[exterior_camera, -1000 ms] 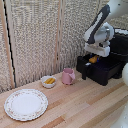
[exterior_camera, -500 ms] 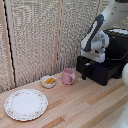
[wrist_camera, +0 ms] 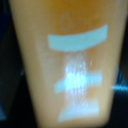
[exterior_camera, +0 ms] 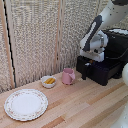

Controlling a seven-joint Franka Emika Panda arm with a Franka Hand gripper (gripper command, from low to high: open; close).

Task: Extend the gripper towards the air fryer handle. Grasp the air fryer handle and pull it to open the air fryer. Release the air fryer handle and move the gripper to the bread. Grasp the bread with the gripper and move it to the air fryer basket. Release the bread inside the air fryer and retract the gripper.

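Observation:
In the wrist view the golden-yellow bread (wrist_camera: 35, 75) fills the picture, with the gripper (wrist_camera: 75, 62) shut on it and pale stripes lying across its face. From the exterior view the white arm reaches down over the black air fryer (exterior_camera: 117, 42). Its gripper (exterior_camera: 92, 61) hangs just above the pulled-out air fryer basket (exterior_camera: 102, 72). The air fryer handle (exterior_camera: 83, 70) juts from the drawer's front, with nothing holding it. The bread does not show in the exterior view.
A pink cup (exterior_camera: 68, 76) stands close to the drawer's front. A small white bowl (exterior_camera: 48, 81) with orange-yellow bits sits beside it. A flowered plate (exterior_camera: 26, 104) lies near the wooden table's front. A woven screen (exterior_camera: 40, 35) closes off the back.
The arm has shifted slightly toward the exterior view's left and come lower over the open drawer.

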